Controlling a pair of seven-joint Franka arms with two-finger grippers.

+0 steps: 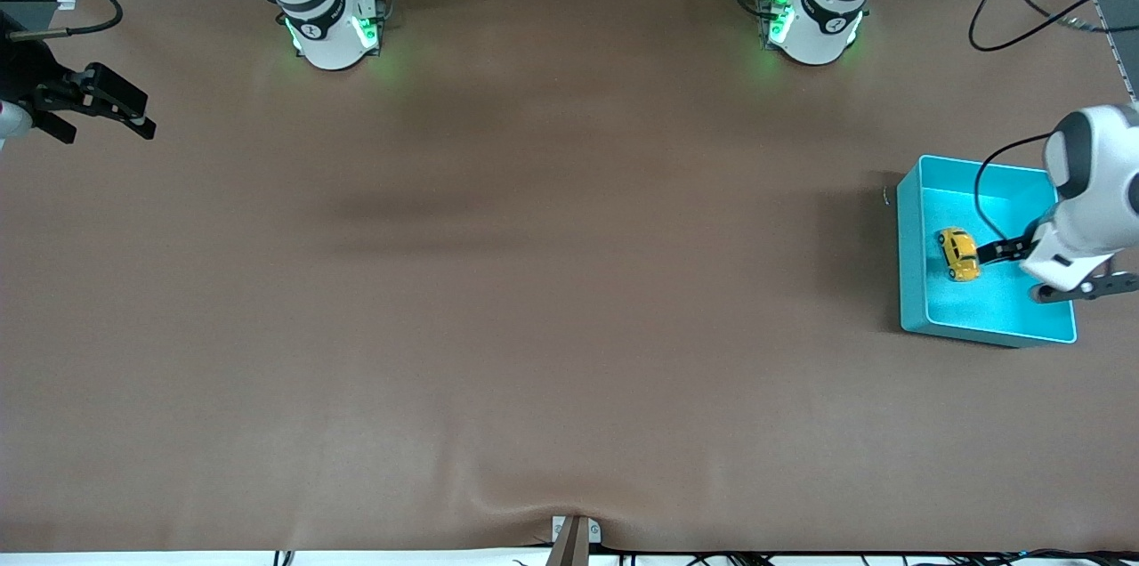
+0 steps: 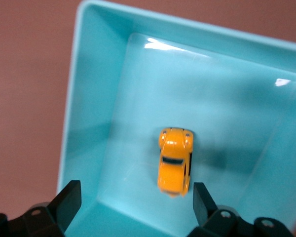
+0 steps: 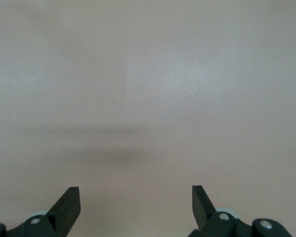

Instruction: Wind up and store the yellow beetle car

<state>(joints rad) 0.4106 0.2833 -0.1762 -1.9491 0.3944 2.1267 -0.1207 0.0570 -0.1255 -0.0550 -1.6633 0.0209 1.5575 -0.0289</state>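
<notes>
Left tool (image 2: pixel 133 200): I see it over the teal bin, fingers spread wide, released, holding nothing.
Yellow beetle car (image 1: pixel 958 253): it sits on its wheels on the bin floor, between the spread fingertips in the left wrist view and clear of both.
Teal bin (image 1: pixel 911 263): it stands on the table (image 1: pixel 534 299) at the left arm's end; the car is its only content.
Right tool (image 1: pixel 111 103): waiting at the right arm's end over bare table, fingers apart, empty.
Writing: I can read none.
</notes>
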